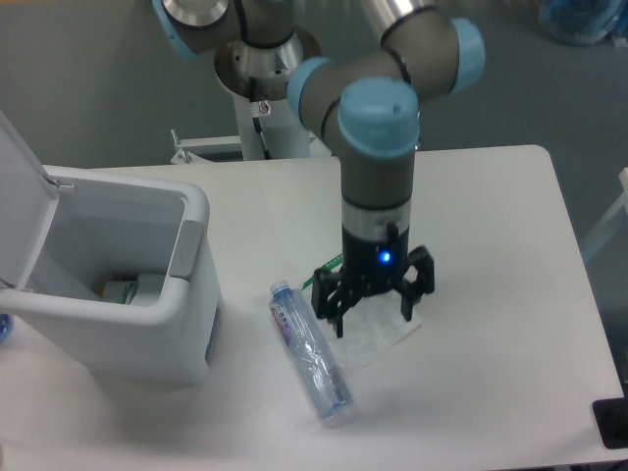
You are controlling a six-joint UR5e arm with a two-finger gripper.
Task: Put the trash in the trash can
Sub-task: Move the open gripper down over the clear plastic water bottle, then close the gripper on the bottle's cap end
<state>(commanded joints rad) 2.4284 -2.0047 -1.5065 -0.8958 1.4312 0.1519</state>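
Observation:
My gripper [374, 322] is open and well above the crinkled clear plastic bag [378, 334], its fingers hiding much of it; only a bit of the green strip [330, 266] shows. The clear plastic bottle [310, 352] with a bluish label lies on the table just left of the gripper, apart from it. The white trash can [147, 294] stands at the left with its lid [18, 186] raised.
Some items lie inside the trash can at the bottom [128, 290]. The robot base [263, 88] stands behind the table. The table's front edge runs close below the bottle.

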